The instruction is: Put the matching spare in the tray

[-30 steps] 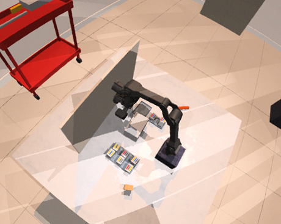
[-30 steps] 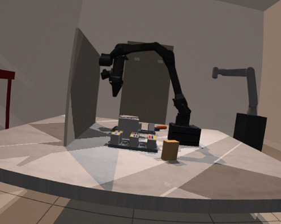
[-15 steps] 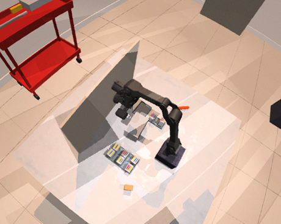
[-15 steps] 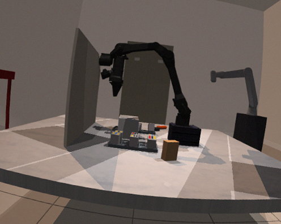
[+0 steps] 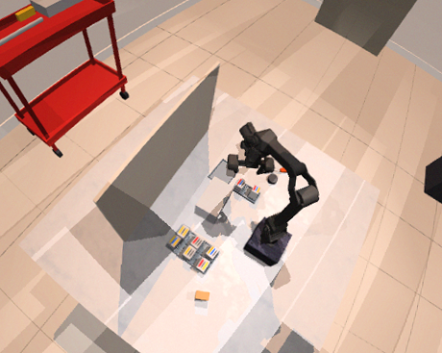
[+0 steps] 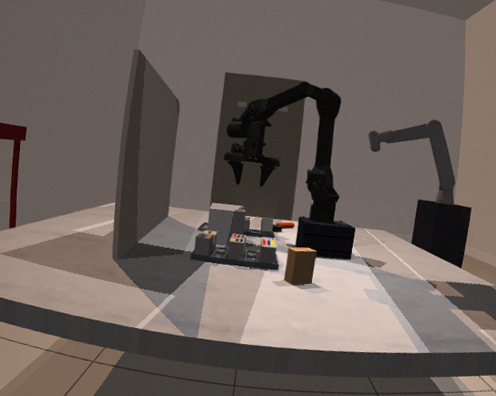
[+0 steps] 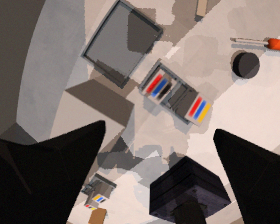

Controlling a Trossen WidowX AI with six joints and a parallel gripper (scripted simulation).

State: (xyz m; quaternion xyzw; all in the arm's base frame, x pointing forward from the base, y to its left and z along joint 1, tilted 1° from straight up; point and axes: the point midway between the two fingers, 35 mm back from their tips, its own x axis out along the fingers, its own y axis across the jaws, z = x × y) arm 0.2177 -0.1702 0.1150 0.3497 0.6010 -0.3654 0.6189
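Two colour-striped units sit in the small holder (image 7: 174,95) that serves as landmark; the grey tray (image 7: 123,38) lies just beside it, near the upright panel (image 5: 164,163). High above the holder hangs the gripper (image 6: 249,176), jaws spread wide, empty. Beyond the grey block (image 5: 213,198) from it, the spares rack (image 5: 193,249) rests on the table.

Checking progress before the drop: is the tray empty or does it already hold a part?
Empty. In the wrist view the tray shows only its bare grey floor and a shadow; the open gripper holds nothing.
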